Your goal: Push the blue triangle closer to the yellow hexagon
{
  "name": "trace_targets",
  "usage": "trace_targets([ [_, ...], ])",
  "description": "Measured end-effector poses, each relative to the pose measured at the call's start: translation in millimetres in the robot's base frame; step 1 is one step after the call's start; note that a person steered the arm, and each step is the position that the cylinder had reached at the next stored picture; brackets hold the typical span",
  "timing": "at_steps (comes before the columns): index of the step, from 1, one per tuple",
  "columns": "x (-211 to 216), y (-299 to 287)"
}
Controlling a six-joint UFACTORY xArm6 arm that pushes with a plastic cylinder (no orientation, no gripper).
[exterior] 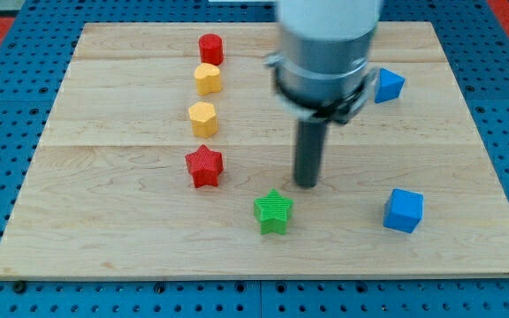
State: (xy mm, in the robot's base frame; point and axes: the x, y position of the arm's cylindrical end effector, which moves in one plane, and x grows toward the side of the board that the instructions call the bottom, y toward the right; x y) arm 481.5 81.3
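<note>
The blue triangle (pixel 389 85) lies at the view's upper right, partly hidden by the arm's body. The yellow hexagon (pixel 202 117) sits left of centre, below another yellow block (pixel 208 78) whose shape I cannot make out. My tip (pixel 306 184) rests on the board near the centre. It is well below and to the left of the blue triangle, and to the right of and below the yellow hexagon. It touches no block.
A red block (pixel 210 48) is at the top of the left column and a red star (pixel 205 165) at its bottom. A green star (pixel 274 210) lies just below-left of my tip. A blue cube (pixel 403 210) sits at lower right. The wooden board (pixel 104 221) rests on a blue perforated table.
</note>
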Motion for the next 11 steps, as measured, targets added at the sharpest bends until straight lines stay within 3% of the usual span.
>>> trace_targets([
  [1, -69.0, 101.0],
  [2, -114.0, 166.8],
  [3, -140.4, 165.8],
  [4, -149.1, 136.9],
  [6, -109.6, 19.7],
  [7, -105.8, 65.5],
  [9, -80.3, -43.0],
  [10, -79.8, -77.1],
  [11, -48.7, -73.4],
])
